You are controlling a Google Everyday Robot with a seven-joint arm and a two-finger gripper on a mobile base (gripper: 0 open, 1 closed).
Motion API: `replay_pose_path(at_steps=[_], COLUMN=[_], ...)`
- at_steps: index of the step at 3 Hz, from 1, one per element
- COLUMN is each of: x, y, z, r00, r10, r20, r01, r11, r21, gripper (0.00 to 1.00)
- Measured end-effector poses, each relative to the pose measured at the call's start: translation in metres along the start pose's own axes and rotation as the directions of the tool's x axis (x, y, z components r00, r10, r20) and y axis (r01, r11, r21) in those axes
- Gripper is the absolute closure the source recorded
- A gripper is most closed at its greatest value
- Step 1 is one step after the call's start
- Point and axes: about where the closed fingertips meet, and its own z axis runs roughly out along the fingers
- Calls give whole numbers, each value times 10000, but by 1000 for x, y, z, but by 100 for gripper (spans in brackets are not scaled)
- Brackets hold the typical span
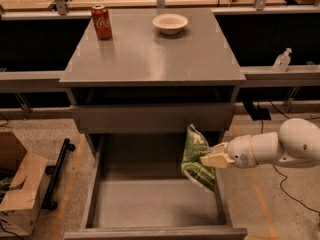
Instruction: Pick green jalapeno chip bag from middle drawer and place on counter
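Cream gripper reaches in from the right and pinches the green jalapeno chip bag tight by its edge. The bag hangs upright in the air over the right side of the open middle drawer, up off its floor. On the counter sit a red soda can and a white bowl, well apart.

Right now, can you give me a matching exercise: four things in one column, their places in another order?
1 soda can
2 bowl
3 chip bag
4 gripper

A in the fingers, over the right side of the open drawer
B counter, back left
C right of the drawer, fingers shut on the chip bag
D counter, back middle

Pairs: 1-B, 2-D, 3-A, 4-C
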Motion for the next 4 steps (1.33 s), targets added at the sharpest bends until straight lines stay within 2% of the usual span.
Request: replay_pose_path(at_steps=[1,2,3,4], x=[-3,-36,-95,-180], y=[1,3,11,33], z=[1,-7,-24,-47], r00=[10000,9981,9886,9559], r10=[-63,-606,-1487,-2913], r20=[-46,-86,-236,-367], r01=[63,604,1476,2895], r11=[10000,9979,9882,9560], r21=[-51,-224,-421,-470], gripper=[100,100,100,100])
